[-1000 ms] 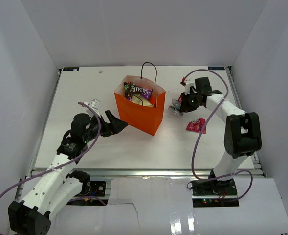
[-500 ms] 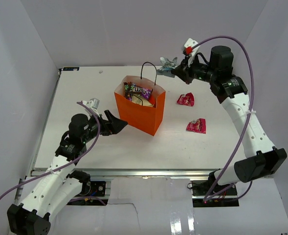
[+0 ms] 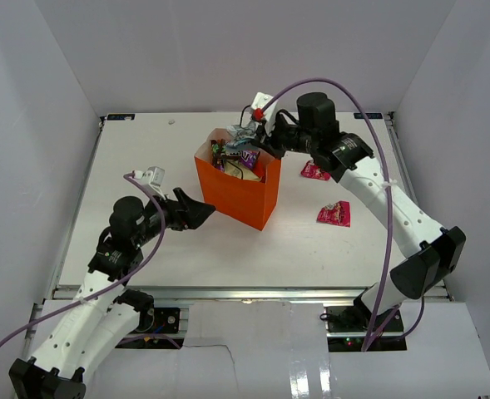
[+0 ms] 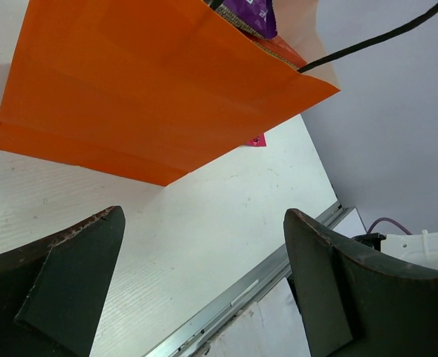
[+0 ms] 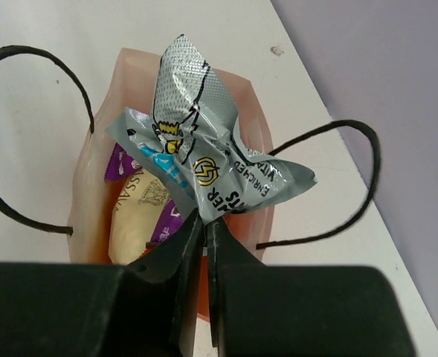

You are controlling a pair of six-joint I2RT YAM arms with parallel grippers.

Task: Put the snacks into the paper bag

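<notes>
Drop step in hand: clenched right pincer gripping silver-blue packet right above paper bag mouth, chip bag and purple packet already inside. Released left pincer empty, just beside bag. Next: unclench over opening, then fetch two pink packets off bench.

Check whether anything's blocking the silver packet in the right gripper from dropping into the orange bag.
Nothing visible does. The right gripper holds the silver packet over the paper bag's open mouth; the cord handles arc to either side, and the snacks inside lie lower.
</notes>
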